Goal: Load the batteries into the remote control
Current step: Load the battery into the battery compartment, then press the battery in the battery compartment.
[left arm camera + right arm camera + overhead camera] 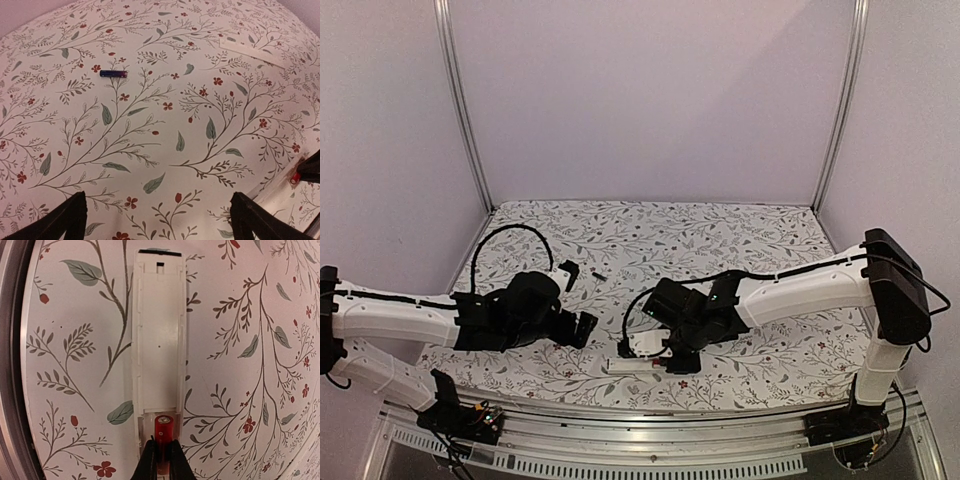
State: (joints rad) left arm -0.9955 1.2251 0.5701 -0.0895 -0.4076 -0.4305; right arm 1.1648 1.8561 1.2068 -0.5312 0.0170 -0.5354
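The remote control [159, 340] lies back up on the flowered cloth with its battery bay uncovered; in the top view it is the white bar [632, 366] near the front edge. My right gripper [162, 452] is shut on the red-orange battery [163, 429], which sits low in the near end of the bay. From above, the right gripper [676, 360] is at the remote's right end. The black battery [113, 73] lies loose on the cloth [599, 275], well behind the remote. My left gripper [157, 205] hovers open over bare cloth [584, 328], holding nothing.
A thin white flat strip [252, 51] lies on the cloth at the upper right of the left wrist view. The table's metal front rail [650, 420] runs just in front of the remote. Pale lavender walls close in the back and sides.
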